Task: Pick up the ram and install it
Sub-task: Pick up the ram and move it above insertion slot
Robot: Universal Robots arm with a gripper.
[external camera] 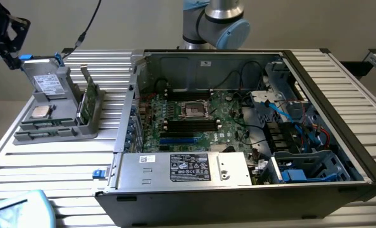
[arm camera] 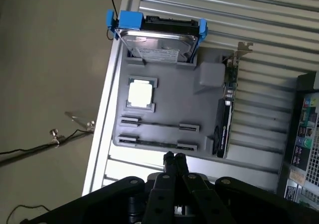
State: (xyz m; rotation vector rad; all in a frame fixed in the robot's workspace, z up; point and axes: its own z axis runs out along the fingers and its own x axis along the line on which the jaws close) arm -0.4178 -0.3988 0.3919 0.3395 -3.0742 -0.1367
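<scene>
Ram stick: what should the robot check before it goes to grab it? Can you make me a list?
1. Gripper empty: ok, it holds nothing.
2. Jaws open for grabbing: not ok, they are shut.
3. Ram in the gray holder: ok, it stands on edge in its slot.
4. Gripper near the ram: ok, it hangs by the holder's ram end, touching nothing.
5. Computer case open: ok, the motherboard shows.
6. Free memory slot on the motherboard: ok, there are empty ones.
</scene>
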